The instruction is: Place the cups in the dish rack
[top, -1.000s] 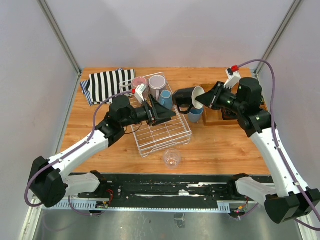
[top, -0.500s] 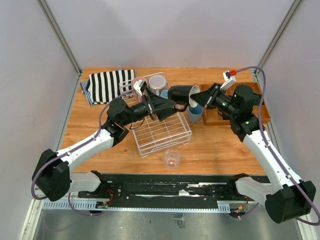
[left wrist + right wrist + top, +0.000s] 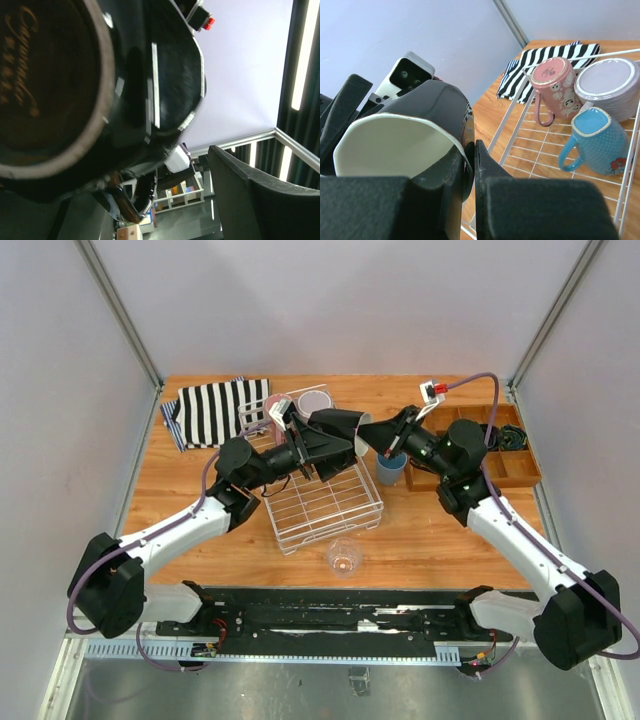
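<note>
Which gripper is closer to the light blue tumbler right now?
Right. The right gripper, its fingers pinching the rim of the dark mug, is right beside the light blue tumbler. The left gripper is farther left, over the dish rack.

Right arm (image 3: 520,540) stretched in from the right of the dish rack (image 3: 325,505), forearm angled up, wrist pointed left. Right tool (image 3: 376,437) pinched on the rim of the dark mug (image 3: 338,425), one finger inside the wall and one outside, above the rack's far right corner. Left arm (image 3: 175,530) stretched in from the rack's left, wrist raised. Left tool (image 3: 325,448) spread above the rack's far half, close against the mug's base; touching or not, hard to tell.
</note>
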`<state>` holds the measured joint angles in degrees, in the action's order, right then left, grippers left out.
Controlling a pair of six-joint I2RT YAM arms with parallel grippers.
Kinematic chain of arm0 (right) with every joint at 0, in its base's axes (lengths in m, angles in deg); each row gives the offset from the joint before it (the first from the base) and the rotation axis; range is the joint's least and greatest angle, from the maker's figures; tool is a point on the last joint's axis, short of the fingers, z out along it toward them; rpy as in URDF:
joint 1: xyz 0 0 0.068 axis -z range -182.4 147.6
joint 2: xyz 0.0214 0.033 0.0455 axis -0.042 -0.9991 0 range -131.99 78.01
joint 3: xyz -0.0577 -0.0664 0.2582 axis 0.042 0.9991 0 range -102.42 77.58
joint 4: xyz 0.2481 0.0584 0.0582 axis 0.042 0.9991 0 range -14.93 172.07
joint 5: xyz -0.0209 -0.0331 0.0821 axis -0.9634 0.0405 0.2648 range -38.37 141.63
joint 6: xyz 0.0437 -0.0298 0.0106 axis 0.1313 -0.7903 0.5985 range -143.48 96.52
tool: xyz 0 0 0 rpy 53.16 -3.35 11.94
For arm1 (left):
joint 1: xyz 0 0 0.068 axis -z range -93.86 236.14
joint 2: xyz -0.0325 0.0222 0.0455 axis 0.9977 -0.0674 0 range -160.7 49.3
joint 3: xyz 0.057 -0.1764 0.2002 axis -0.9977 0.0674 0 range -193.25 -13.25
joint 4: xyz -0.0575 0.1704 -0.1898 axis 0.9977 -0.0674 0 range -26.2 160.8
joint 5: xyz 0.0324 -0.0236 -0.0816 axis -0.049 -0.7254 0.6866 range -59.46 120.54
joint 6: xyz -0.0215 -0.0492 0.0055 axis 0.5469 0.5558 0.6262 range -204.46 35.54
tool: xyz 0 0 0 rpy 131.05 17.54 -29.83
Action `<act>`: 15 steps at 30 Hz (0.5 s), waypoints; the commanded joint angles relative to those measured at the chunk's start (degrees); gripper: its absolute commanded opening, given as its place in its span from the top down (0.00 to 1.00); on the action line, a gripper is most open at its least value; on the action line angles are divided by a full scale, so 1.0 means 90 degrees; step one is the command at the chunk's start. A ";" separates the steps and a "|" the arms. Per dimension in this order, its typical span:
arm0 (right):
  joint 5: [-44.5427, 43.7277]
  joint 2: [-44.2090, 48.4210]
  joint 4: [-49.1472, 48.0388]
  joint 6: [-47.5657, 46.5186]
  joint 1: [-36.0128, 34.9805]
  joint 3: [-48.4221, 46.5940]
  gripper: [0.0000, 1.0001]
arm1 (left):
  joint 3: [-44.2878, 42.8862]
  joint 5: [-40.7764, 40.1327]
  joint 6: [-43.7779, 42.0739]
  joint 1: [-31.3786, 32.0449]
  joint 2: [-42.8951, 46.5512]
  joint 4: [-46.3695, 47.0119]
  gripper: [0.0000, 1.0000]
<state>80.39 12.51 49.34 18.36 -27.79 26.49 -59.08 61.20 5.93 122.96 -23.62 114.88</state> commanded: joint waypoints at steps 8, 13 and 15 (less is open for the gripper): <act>-0.0441 0.0091 -0.2017 0.0043 -0.0091 0.0663 0.99 | 0.0165 -0.0125 0.0274 -0.0031 0.0027 0.0993 0.53; -0.0397 0.0046 -0.2081 0.0083 -0.0094 0.0736 0.99 | 0.0152 -0.0101 0.0249 -0.0038 -0.0071 0.1200 0.78; -0.0376 0.0051 -0.2070 0.0070 -0.0089 0.0760 0.99 | 0.0179 -0.0100 0.0240 -0.0038 -0.0116 0.1363 0.88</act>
<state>78.18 12.21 35.44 20.02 -27.92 32.56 -57.04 61.13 8.49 122.98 -24.69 118.59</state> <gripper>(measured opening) 0.099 0.215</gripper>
